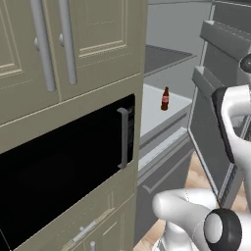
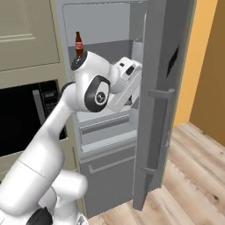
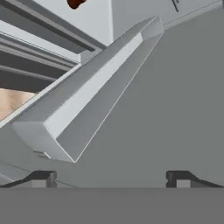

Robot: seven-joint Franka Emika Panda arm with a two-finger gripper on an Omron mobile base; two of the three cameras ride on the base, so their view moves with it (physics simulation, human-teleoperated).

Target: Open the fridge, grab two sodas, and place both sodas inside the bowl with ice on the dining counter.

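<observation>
left base view has the fridge point(image 1: 166, 63) standing open, its door point(image 1: 215, 112) swung out to the right with grey door bins on the inside. one soda point(image 1: 165, 98) stands upright on a pale shelf point(image 1: 157, 110) inside, near the shelf's front edge. left of the fridge sits a beige cabinet point(image 1: 73, 44) with a black microwave point(image 1: 63, 166) under it. in the right base view the white arm reaches into the opening, its elbow just below the soda (the bottle's base is hidden behind it). hand view puts the gripper point(image 3: 111, 179) close to the inner door face, beside a door bin point(image 3: 87, 96), fingertips point(image 3: 41, 178) spread wide apart with nothing between them.
</observation>
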